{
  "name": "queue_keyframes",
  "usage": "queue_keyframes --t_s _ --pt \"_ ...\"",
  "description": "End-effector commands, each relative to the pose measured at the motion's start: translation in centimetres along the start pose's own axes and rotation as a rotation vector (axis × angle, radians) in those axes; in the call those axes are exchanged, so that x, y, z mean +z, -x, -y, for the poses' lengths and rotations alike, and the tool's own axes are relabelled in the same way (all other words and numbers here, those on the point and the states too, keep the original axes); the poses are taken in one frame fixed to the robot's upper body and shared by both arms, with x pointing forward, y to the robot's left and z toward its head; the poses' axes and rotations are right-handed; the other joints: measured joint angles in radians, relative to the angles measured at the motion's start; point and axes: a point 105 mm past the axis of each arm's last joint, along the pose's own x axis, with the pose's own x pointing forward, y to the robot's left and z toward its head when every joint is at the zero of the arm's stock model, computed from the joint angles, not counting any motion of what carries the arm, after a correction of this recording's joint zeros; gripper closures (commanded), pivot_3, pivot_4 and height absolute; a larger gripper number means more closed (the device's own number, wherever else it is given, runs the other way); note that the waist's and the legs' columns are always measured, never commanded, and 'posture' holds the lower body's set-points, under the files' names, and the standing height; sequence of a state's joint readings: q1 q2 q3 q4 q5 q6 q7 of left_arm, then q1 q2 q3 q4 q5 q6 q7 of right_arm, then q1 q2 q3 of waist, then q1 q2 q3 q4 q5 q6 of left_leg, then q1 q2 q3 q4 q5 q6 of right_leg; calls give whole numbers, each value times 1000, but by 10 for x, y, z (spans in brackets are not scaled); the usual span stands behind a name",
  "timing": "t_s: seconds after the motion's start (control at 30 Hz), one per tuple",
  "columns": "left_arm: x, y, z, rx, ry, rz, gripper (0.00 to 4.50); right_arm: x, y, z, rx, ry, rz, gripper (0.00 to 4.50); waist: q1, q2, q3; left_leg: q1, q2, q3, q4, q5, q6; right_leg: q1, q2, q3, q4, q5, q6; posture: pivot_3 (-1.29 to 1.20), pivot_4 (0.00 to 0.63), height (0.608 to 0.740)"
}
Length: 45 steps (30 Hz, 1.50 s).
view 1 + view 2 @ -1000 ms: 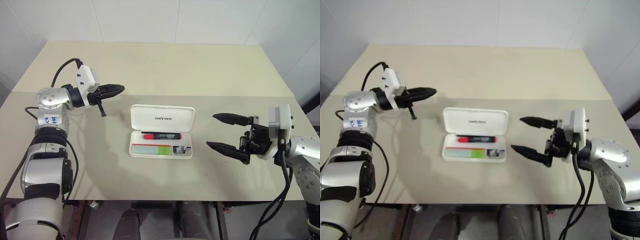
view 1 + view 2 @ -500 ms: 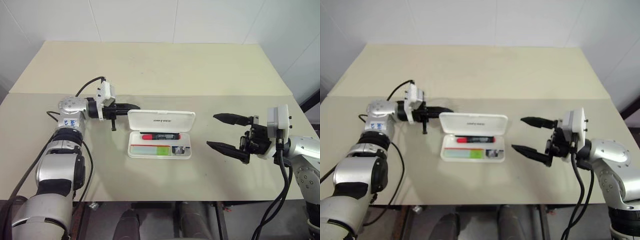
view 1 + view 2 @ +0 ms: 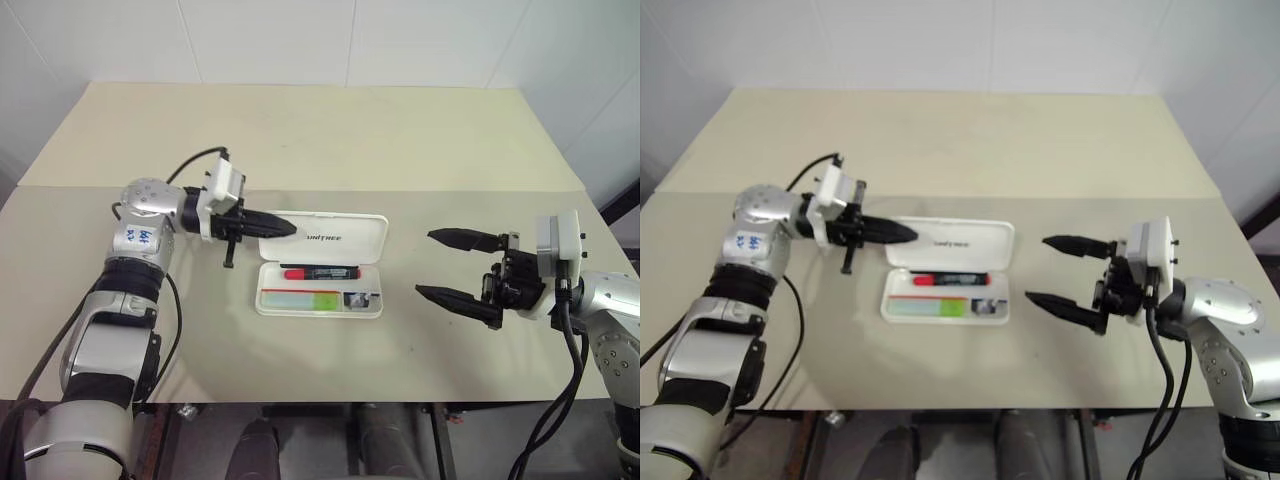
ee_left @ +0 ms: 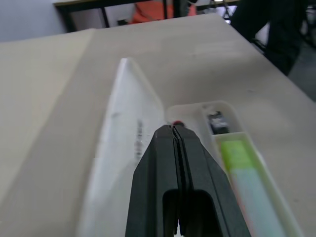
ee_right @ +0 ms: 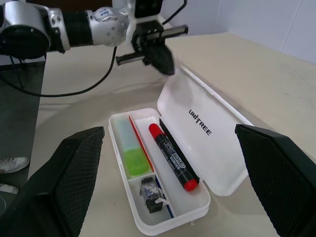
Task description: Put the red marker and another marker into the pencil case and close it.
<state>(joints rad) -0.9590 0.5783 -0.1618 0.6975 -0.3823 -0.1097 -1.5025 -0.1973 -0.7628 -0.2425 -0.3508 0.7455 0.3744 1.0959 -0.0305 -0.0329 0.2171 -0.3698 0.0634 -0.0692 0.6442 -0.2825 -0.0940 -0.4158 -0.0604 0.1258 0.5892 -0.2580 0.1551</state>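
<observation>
Pencil case [image 3: 322,265] lies open mid-desk [image 3: 300,150], red marker [image 3: 322,272] and flat pale-blue and green strip [image 3: 300,298] inside; light stiff lid should swing from its far edge, where pressed-together left claw [image 3: 290,229] sits, right claw [image 3: 432,263] spread.

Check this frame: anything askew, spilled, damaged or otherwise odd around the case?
Nothing stands out. The pencil case lies open and square on the table, with the red marker, the flat pale-blue and green strip and a small grey clip inside. The shut left gripper is at the lid's left end; the right gripper is open, apart.
</observation>
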Motion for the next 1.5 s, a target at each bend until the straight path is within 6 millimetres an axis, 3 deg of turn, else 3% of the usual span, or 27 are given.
queue_keyframes --t_s 0.03,0.37,0.43,0.6,0.73,0.87,1.07,1.27,1.5 --pt "22 -1 5 -104 -104 37 4450 10 -1 1 9 49 19 0 0 0 0 0 0 0 0 0 0 0 0 0 0 -2 -3 0 150 740" --pt "51 30 -40 221 -167 130 4450 6 0 -2 2 40 12 0 -1 0 0 0 0 0 0 0 0 0 0 0 -2 -4 -7 0 150 740" --pt "47 36 -49 298 -139 114 4450 6 -1 -2 2 39 12 0 0 0 0 0 0 0 0 0 0 0 0 0 -1 -3 -6 0 150 740" --pt "1 52 -57 442 -16 -97 4450 4 -2 0 4 38 8 0 -1 0 0 0 0 0 0 0 0 0 0 0 -1 -2 -4 0 150 740" --pt "-28 56 -48 434 59 -207 4450 4 -2 1 7 40 5 0 1 0 0 -1 0 0 0 0 0 -1 0 0 -1 -2 -4 0 150 740" --pt "-41 51 -36 356 93 -229 4450 4 -2 1 11 40 5 0 2 0 0 0 0 0 -2 0 0 -1 0 0 -1 -2 -4 0 150 740" --pt "-28 35 -26 221 85 -131 4450 3 3 2 14 9 15 0 3 0 0 -1 0 0 -2 0 0 -1 0 -1 -1 -2 -4 0 150 740" --pt "-19 13 -3 18 71 -65 4450 1 7 2 22 -3 8 0 0 0 0 0 0 0 -3 0 0 -1 0 -1 0 -2 -3 0 150 740" --pt "-19 -4 24 -125 55 -109 4450 1 6 2 26 5 7 0 0 0 0 1 0 0 -3 0 0 -1 0 -1 1 -1 0 0 150 740"
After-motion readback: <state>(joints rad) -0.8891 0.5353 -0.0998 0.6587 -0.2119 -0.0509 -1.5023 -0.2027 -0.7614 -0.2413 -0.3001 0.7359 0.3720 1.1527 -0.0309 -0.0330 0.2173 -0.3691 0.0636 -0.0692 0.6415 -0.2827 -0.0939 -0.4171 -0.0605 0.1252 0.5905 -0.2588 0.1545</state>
